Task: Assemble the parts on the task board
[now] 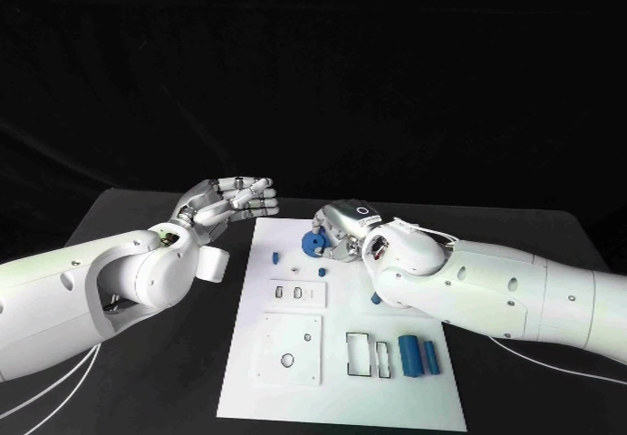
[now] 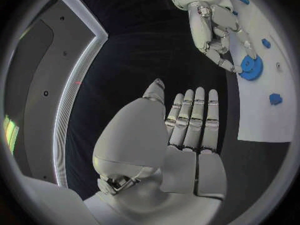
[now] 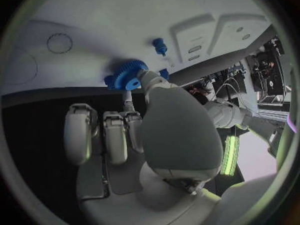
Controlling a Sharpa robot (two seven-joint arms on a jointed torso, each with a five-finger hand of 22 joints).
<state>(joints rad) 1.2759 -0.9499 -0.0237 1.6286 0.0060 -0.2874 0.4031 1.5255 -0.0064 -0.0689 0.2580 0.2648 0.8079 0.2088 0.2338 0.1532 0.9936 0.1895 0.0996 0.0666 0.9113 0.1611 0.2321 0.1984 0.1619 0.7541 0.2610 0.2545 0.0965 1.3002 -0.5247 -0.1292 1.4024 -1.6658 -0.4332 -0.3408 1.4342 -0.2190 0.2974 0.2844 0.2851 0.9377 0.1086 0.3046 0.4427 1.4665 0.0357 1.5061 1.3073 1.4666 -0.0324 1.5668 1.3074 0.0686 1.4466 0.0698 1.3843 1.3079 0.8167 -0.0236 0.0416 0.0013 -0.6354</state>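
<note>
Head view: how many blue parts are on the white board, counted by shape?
Gear: 1
Small pieces: 3, one partly hidden by the right arm
Long pieces: 2
Total: 6

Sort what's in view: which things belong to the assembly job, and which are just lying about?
Job:
- task board
- blue gear, held by the right robot hand
- small blue pieces
- blue cylinders
- left robot hand, open, off the board

Lying about:
- black table only; nothing stray
</note>
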